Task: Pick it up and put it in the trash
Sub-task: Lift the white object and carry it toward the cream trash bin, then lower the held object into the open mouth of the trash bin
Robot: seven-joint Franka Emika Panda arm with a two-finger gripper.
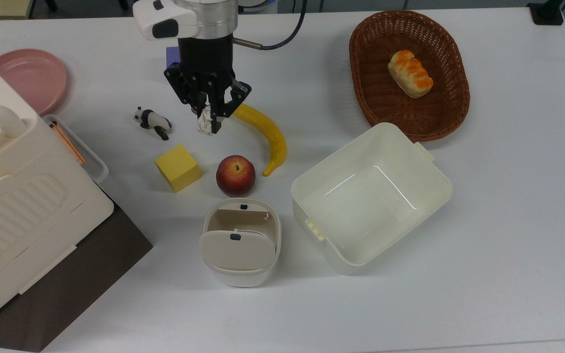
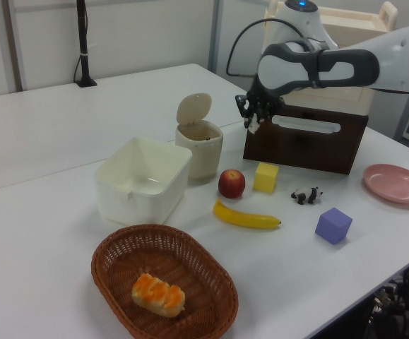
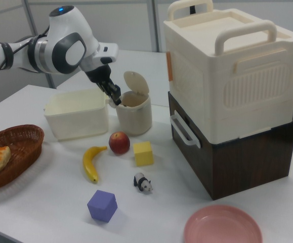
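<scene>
The crumpled white paper ball (image 1: 206, 123) hangs in the air, pinched between the fingers of my gripper (image 1: 207, 122), which is shut on it. In the top view it is above the table between the panda figurine and the banana. In the left view the gripper (image 2: 253, 121) holds the paper (image 2: 252, 128) high, to the right of the trash. The trash (image 1: 241, 277) is a small cream bin with its flap lid tilted open; it stands below the apple in the top view. In the right view the gripper (image 3: 117, 99) is just left of the bin (image 3: 136, 122), near its rim.
An apple (image 1: 235, 175), a banana (image 1: 265, 135), a yellow cube (image 1: 178, 167) and a panda figurine (image 1: 152, 121) lie on the table. A square cream tub (image 1: 447, 184) stands right of the bin. A wicker basket (image 1: 361, 103), pink plate (image 1: 30, 78) and big cream box (image 1: 12, 196) sit around.
</scene>
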